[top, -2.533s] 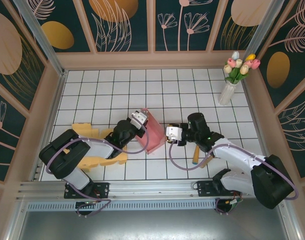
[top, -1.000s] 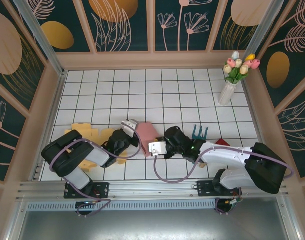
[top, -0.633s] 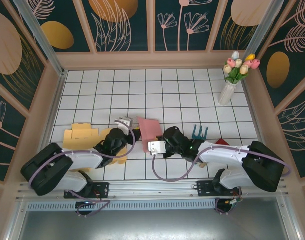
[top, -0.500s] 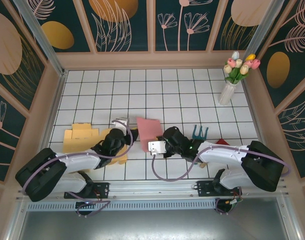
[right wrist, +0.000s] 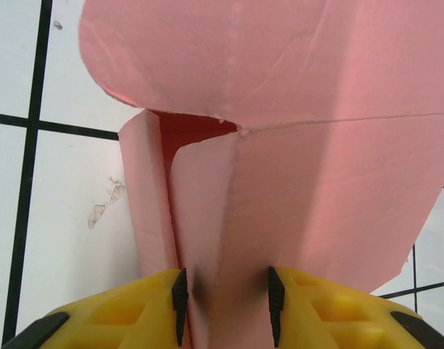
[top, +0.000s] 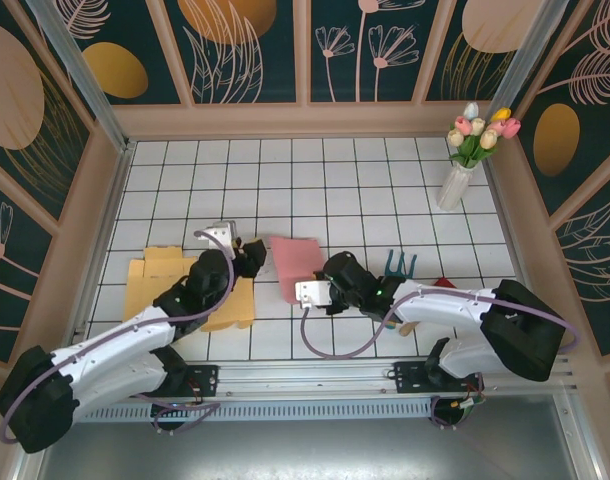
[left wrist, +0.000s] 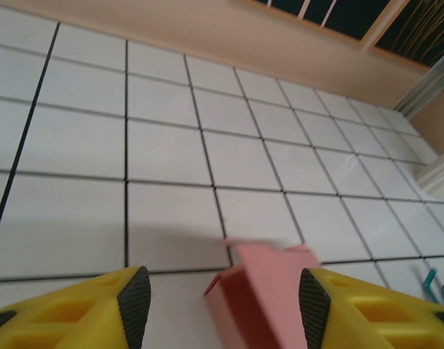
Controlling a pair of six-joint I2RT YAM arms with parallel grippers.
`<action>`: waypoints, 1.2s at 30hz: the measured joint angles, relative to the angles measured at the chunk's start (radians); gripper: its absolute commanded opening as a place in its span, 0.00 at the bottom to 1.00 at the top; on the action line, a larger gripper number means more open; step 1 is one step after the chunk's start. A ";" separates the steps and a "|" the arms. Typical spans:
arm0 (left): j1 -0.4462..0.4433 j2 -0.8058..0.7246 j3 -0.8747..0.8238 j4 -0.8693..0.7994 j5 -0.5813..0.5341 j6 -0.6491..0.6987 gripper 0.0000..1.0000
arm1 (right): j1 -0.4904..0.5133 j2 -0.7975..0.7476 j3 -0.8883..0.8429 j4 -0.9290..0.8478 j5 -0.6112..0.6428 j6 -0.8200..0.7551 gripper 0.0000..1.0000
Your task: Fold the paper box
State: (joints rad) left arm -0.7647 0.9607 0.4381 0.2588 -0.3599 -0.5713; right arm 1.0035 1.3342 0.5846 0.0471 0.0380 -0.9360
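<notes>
The right gripper [right wrist: 226,302] sits at the bottom edge, its yellow fingers [right wrist: 127,313] with black pads [right wrist: 180,294] pressed on either side of a narrow fold of the pink box [right wrist: 295,167]. Above the grip the paper spreads into a wide panel across the top of the frame, with a crease running off to the right and a darker pink hollow where a left flap curls away. Left of the box lies the white tiled table [right wrist: 62,247], crossed by black lines and marked by a small scuff [right wrist: 105,203].
</notes>
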 measured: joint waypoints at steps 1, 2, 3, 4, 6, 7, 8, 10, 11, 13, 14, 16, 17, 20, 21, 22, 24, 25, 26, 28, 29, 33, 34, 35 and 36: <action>0.000 0.032 0.035 -0.005 0.008 0.003 0.58 | 0.000 0.000 0.000 0.000 0.000 0.000 0.38; 0.000 0.077 0.074 -0.007 0.013 0.010 0.59 | 0.000 0.000 0.000 0.000 0.000 0.000 0.38; 0.000 0.127 0.112 -0.010 0.018 0.020 0.60 | 0.000 0.000 0.000 0.000 0.000 0.000 0.38; 0.000 0.173 0.143 -0.013 0.019 0.031 0.61 | 0.000 0.000 0.000 0.000 0.000 0.000 0.38; 0.000 0.278 0.203 -0.027 0.018 0.058 0.62 | 0.000 0.000 0.000 -0.002 0.000 0.000 0.39; 0.000 0.327 0.228 -0.034 0.018 0.074 0.62 | 0.000 0.000 0.000 -0.002 0.000 0.000 0.39; 0.000 0.377 0.252 -0.045 0.018 0.089 0.62 | 0.000 -0.001 0.000 -0.002 0.000 0.000 0.39; 0.000 0.455 0.284 -0.061 0.014 0.111 0.62 | 0.000 -0.006 0.000 -0.002 0.001 0.000 0.41; 0.000 0.489 0.293 -0.066 0.011 0.119 0.62 | 0.000 -0.012 -0.002 -0.002 0.005 0.001 0.41; 0.000 0.531 0.296 -0.076 0.006 0.127 0.62 | 0.000 -0.035 -0.006 -0.003 0.014 0.012 0.41; 0.000 0.544 0.293 -0.078 0.005 0.127 0.62 | 0.000 -0.053 -0.008 -0.004 0.017 0.024 0.41; 0.000 0.554 0.278 -0.076 0.002 0.126 0.62 | 0.003 -0.100 -0.011 -0.002 0.019 0.057 0.42; 0.000 0.554 0.266 -0.071 0.002 0.126 0.62 | 0.007 -0.132 -0.015 0.003 0.022 0.085 0.42; 0.000 0.555 0.227 -0.048 -0.006 0.122 0.62 | 0.018 -0.233 -0.031 0.045 0.047 0.226 0.47; 0.000 0.556 0.216 -0.042 -0.008 0.122 0.62 | 0.019 -0.259 -0.032 0.061 0.067 0.296 0.47; 0.000 0.558 0.204 -0.035 -0.010 0.118 0.62 | 0.019 -0.279 -0.031 0.079 0.092 0.380 0.47; 0.000 0.561 0.186 -0.025 -0.012 0.113 0.61 | 0.019 -0.298 -0.024 0.088 0.152 0.575 0.50; 0.000 0.561 0.178 -0.020 -0.012 0.106 0.61 | 0.019 -0.293 -0.015 0.079 0.189 0.691 0.53; 0.000 0.561 0.171 -0.013 -0.012 0.102 0.61 | 0.019 -0.282 -0.003 0.062 0.230 0.820 0.59; 0.000 0.561 0.160 -0.001 -0.012 0.093 0.61 | 0.019 -0.251 0.015 0.023 0.298 1.057 0.61; 0.000 0.561 0.156 0.005 -0.012 0.087 0.61 | 0.019 -0.233 0.018 0.005 0.327 1.180 0.62; 0.000 0.561 0.140 0.033 -0.012 0.070 0.60 | 0.023 -0.166 0.018 -0.066 0.393 1.596 0.63; 0.000 0.561 0.137 0.037 -0.012 0.066 0.60 | 0.029 -0.149 0.018 -0.084 0.404 1.691 0.63; 0.000 0.561 0.134 0.041 -0.012 0.063 0.60 | 0.039 -0.135 0.018 -0.098 0.413 1.770 0.63; 0.000 0.561 0.132 0.045 -0.011 0.061 0.60 | 0.051 -0.122 0.018 -0.108 0.422 1.842 0.63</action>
State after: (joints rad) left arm -0.7647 1.5219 0.5701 0.3038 -0.3714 -0.5102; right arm 1.0546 1.2121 0.6022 -0.0605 0.4603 0.9062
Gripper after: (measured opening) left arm 0.599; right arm 0.629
